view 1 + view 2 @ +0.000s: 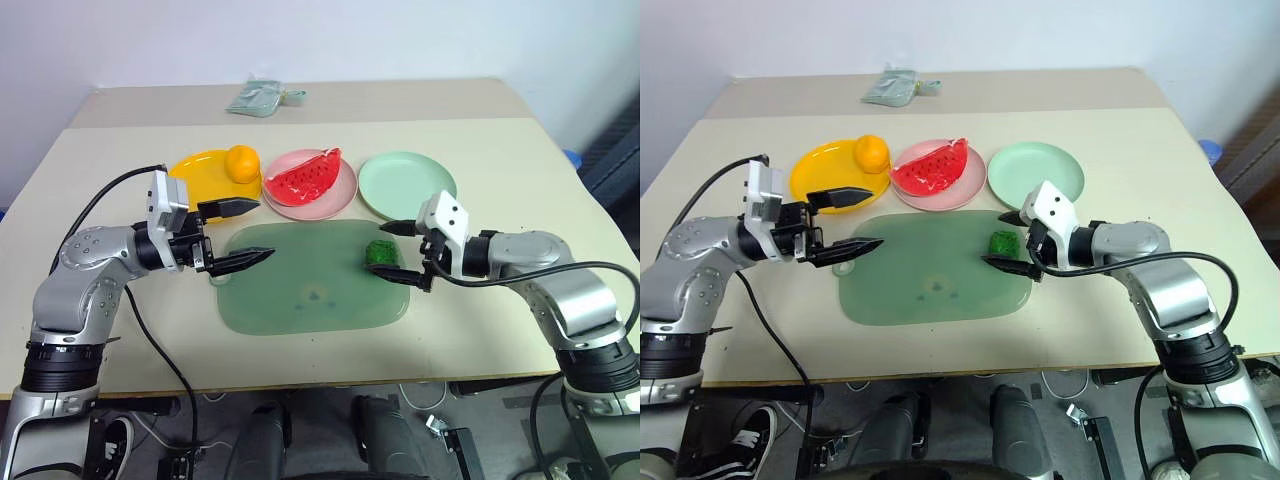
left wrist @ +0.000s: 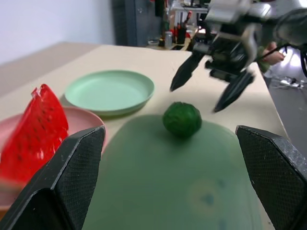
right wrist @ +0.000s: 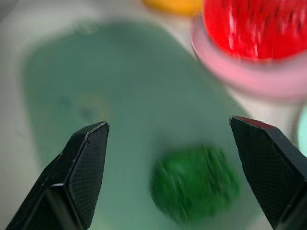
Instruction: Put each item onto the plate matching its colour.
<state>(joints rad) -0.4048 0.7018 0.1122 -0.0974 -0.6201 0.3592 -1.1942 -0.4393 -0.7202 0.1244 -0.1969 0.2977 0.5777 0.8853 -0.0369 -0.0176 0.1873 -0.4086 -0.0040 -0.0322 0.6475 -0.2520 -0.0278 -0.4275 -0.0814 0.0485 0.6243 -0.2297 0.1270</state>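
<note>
**Two of three sorted; the green ball is left**

Nearest the robot lies the sage-green mat (image 1: 312, 278), and on its right part sits the bumpy dark-green ball (image 1: 381, 253), not yet on any plate. The right tool (image 1: 401, 252) hangs just beside the ball with its two black fingers spread wide, one on either side of it and holding nothing. The right wrist view shows the ball low between the open fingers, clear of both.

Across the mat, the left tool (image 1: 250, 232) hovers over the mat's left edge, also open and empty, pointing toward the middle.

Behind the mat stand the three plates in a row on the surface (image 1: 500, 170). The yellow plate (image 1: 200, 175) carries the orange (image 1: 242, 162) at its right rim. The pink plate (image 1: 330, 198) carries the watermelon wedge (image 1: 305, 177), leaning on its side. The mint green plate (image 1: 405, 185) is bare.

So two items look matched. What remains, by my reading, is closing on the ball and carrying it back to the mint plate, which lies just behind it.
</note>
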